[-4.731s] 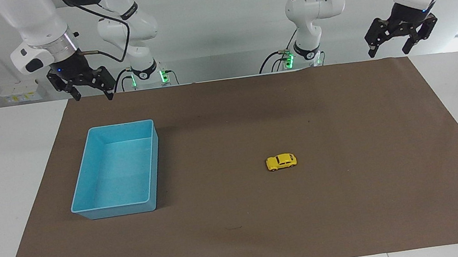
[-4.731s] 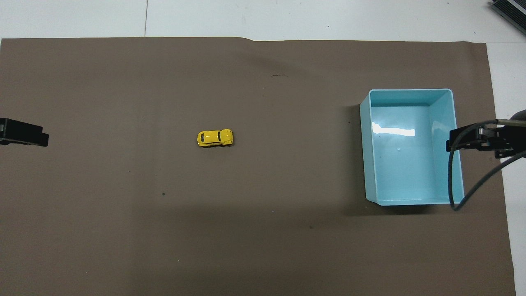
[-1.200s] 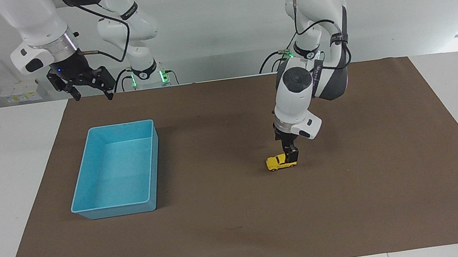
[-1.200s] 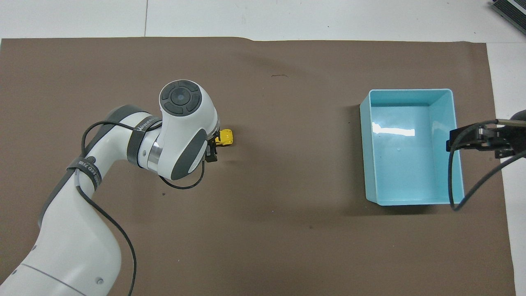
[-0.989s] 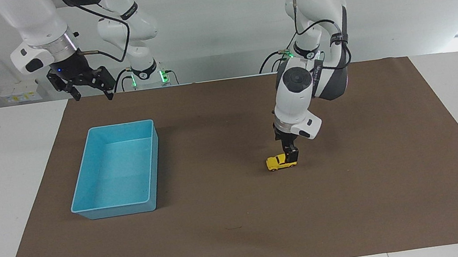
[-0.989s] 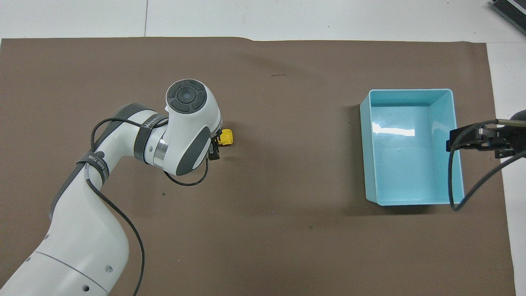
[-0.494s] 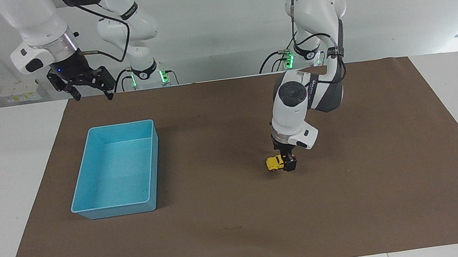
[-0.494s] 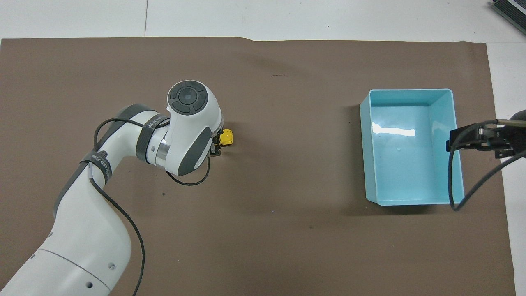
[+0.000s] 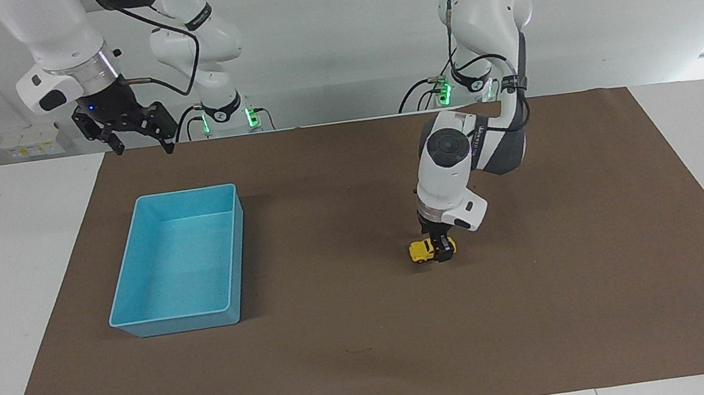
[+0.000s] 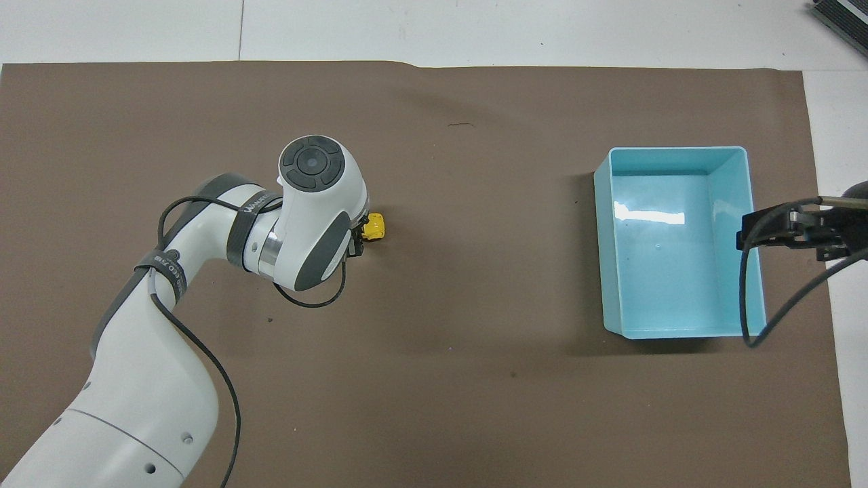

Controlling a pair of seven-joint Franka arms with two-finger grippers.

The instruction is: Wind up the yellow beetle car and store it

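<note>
The yellow beetle car stands on the brown mat, near the middle of the table and toward the left arm's end. My left gripper is down on it, pointing straight down, closing on the end of the car toward the left arm's side. In the overhead view the left wrist covers most of the car, so only the nose of the yellow beetle car shows past the left gripper. My right gripper waits, open and empty, up over the tray's side toward the right arm's end.
An empty blue tray sits on the mat toward the right arm's end, also seen in the overhead view as the blue tray. The brown mat covers most of the white table.
My left gripper came down onto the car and is now closing on it, its wrist shifting slightly along the car. The car and the right arm have not moved.
</note>
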